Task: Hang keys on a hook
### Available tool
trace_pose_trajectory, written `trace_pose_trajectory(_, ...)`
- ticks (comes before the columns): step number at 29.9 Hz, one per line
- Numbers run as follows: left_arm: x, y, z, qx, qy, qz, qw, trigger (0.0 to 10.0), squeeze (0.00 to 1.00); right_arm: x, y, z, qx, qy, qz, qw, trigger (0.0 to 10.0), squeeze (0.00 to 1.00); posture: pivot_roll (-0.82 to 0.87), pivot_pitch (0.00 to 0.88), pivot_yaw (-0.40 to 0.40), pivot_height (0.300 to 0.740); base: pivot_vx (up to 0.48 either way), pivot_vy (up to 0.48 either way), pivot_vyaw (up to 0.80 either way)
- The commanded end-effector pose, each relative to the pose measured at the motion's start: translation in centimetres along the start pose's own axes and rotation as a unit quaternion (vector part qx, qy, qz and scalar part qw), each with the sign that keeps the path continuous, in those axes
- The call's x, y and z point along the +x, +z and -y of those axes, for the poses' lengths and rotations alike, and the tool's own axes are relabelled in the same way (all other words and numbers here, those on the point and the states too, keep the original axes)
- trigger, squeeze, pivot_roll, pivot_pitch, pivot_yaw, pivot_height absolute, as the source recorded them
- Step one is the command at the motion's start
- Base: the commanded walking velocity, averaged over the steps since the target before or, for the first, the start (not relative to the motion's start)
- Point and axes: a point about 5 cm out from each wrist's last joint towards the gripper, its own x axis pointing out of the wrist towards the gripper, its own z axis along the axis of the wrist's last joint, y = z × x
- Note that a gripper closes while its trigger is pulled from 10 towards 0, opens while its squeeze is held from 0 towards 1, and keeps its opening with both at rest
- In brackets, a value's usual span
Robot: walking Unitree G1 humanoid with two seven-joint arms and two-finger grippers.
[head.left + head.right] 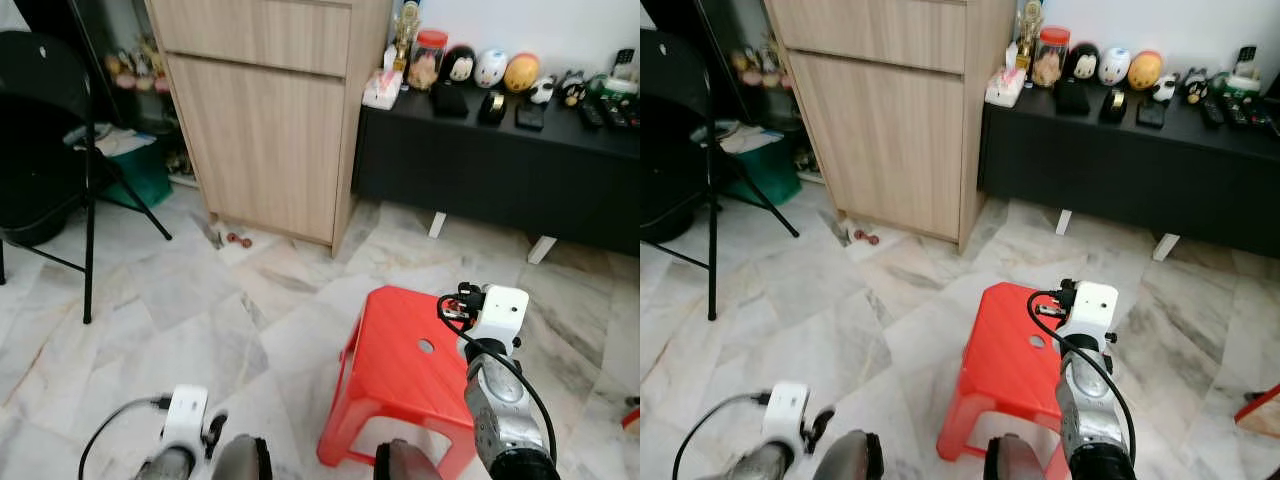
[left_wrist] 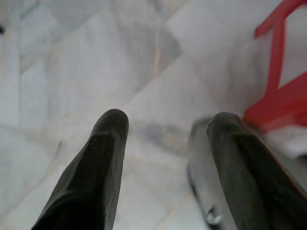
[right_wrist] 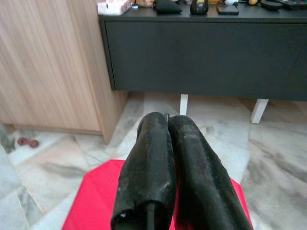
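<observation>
Right tool (image 3: 167, 125) pressed together above the red stool (image 1: 400, 365); left tool (image 2: 165, 127) spread apart; no legible writing.

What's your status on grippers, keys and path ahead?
Left gripper open, low over the marble floor. Right gripper shut above the red stool; can't tell if it holds keys. Stool directly ahead.

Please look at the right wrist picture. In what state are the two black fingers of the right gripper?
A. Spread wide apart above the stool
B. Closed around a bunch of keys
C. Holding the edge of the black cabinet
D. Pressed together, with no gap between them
D: in the right wrist view the right gripper has its fingers touching along their length, above the red stool, with no keys visible between them.
</observation>
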Motion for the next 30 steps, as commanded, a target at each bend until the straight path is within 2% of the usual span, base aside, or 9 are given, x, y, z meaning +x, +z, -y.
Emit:
trace_pose_trajectory(1,-0.1,-0.5,-0.1,0.005,0.001,-0.012,1.000,10.0,0.00,0.1,0.6,0.2,0.005,-0.001,0.011,1.000,10.0,0.00,0.02,0.000,-0.030,0.629,0.000,0.000,0.00)
trace_pose_trajectory(9,-0.1,-1.1,0.3,0.007,-0.004,-0.028,1.000,10.0,0.00,0.4,0.3,1.1,0.009,-0.036,-0.013,0.999,10.0,0.00,0.03,0.000,-0.032,0.668,0.000,0.000,0.00)
trace_pose_trajectory(17,-0.1,-1.4,0.6,0.006,-0.007,-0.039,0.999,10.0,0.00,0.7,0.5,0.9,0.015,-0.035,-0.016,0.999,10.0,0.00,0.03,0.000,-0.033,0.703,0.000,0.000,0.00)
trace_pose_trajectory(24,-0.4,-2.4,1.1,0.004,-0.012,-0.063,0.998,10.0,0.00,1.0,0.5,0.8,0.017,-0.036,-0.026,0.999,10.0,0.00,0.03,0.000,-0.037,0.738,0.000,0.000,0.00)
trace_pose_trajectory(30,-0.6,-3.0,1.4,0.004,-0.013,-0.077,0.997,10.0,0.00,1.2,0.5,0.6,0.016,-0.031,-0.030,0.999,10.0,0.00,0.03,0.000,-0.041,0.740,0.000,0.000,0.00)
